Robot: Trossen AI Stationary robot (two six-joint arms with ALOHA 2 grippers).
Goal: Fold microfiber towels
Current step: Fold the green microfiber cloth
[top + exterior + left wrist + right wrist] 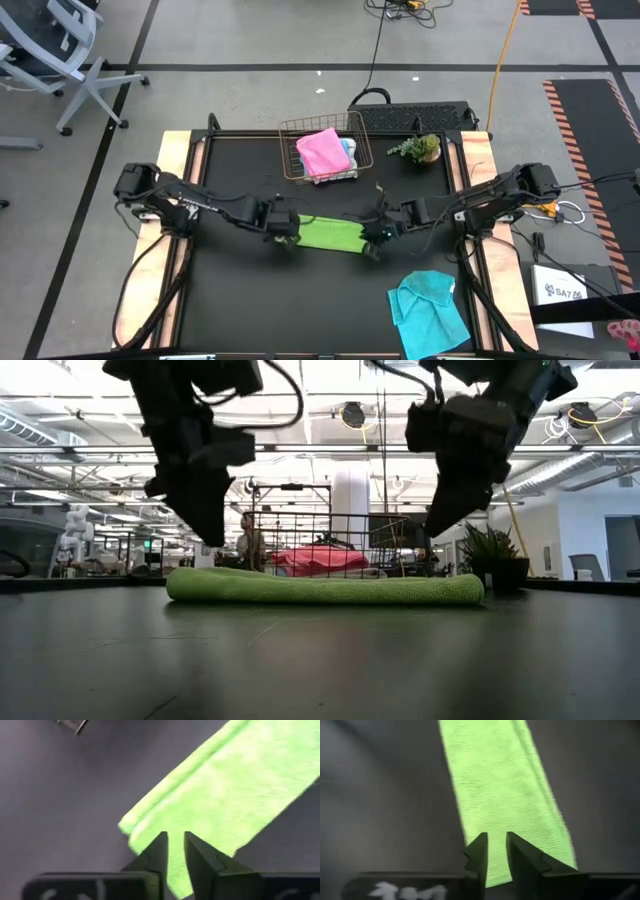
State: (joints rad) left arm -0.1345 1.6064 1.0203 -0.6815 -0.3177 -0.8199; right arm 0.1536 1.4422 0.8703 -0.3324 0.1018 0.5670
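A lime green towel (330,233) lies folded into a long narrow strip on the black table's middle, flat on its underside (320,587). My left gripper (285,232) hovers just above the strip's left end (150,820), clear of it in the low view (212,535). My right gripper (375,238) hovers above the strip's right end (520,850), also clear (437,530). Both point steeply down with a narrow gap between the fingertips and nothing between them.
A copper wire basket (290,130) at the far middle holds a folded pink towel (322,150) and a blue one (347,152) beside it. A small green plant (420,148) stands to its right. A crumpled cyan towel (428,310) lies near the front right.
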